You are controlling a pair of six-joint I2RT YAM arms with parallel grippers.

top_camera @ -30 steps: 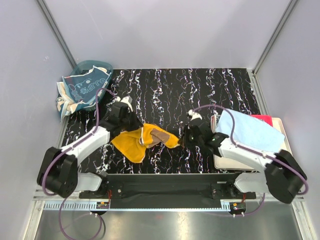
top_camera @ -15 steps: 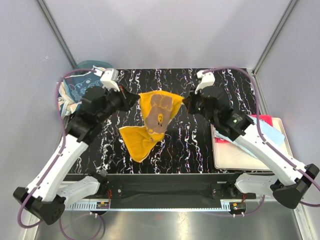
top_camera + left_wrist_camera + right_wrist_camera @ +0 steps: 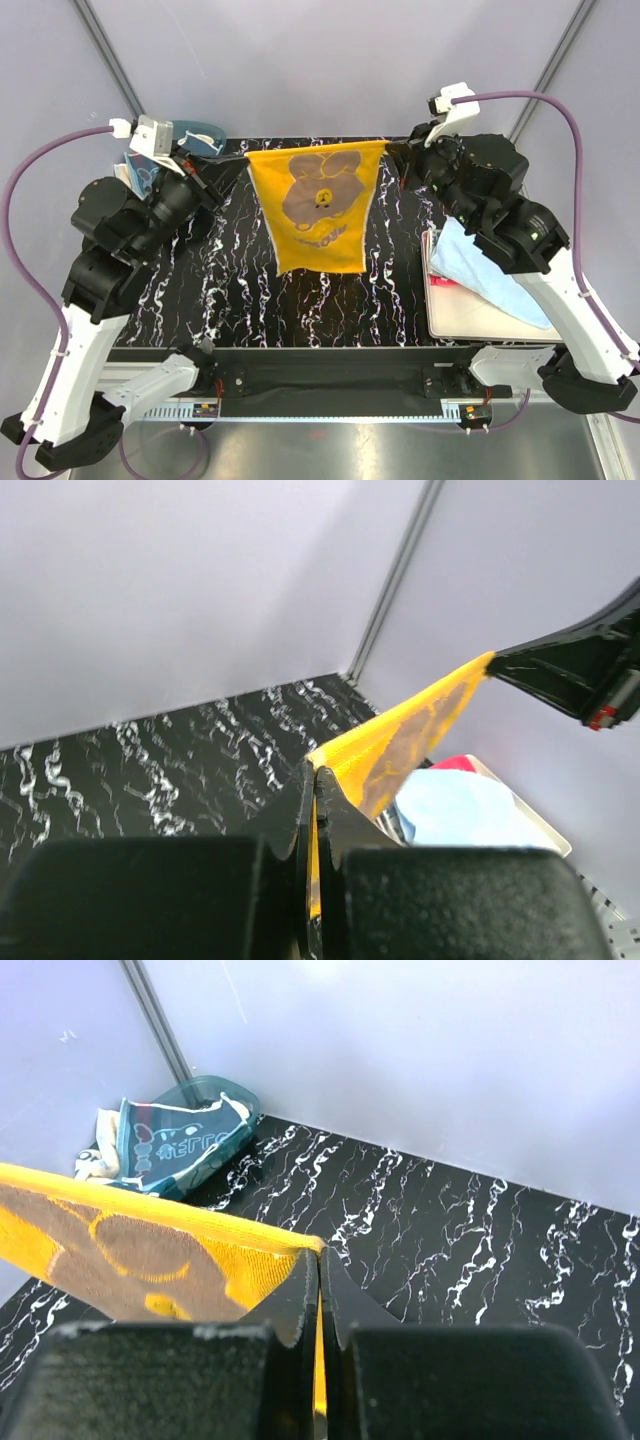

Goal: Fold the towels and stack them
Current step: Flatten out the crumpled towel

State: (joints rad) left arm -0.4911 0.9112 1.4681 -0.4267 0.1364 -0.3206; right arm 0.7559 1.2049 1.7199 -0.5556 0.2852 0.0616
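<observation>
Light, limp orange bear towel (image 3: 318, 205) hangs btwn both jaws, each clamped on a top corner, prob. the best hold.

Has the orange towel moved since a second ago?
Yes. The orange towel has gone from the near half of the table up toward its far edge, now spread between the left gripper and right gripper.

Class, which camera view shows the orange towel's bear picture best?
Top external: the orange towel hangs spread out, the whole bear facing the camera. The left wrist view sees it nearly edge-on, the picture a brown smear; the right wrist view shows only part of the bear.
</observation>
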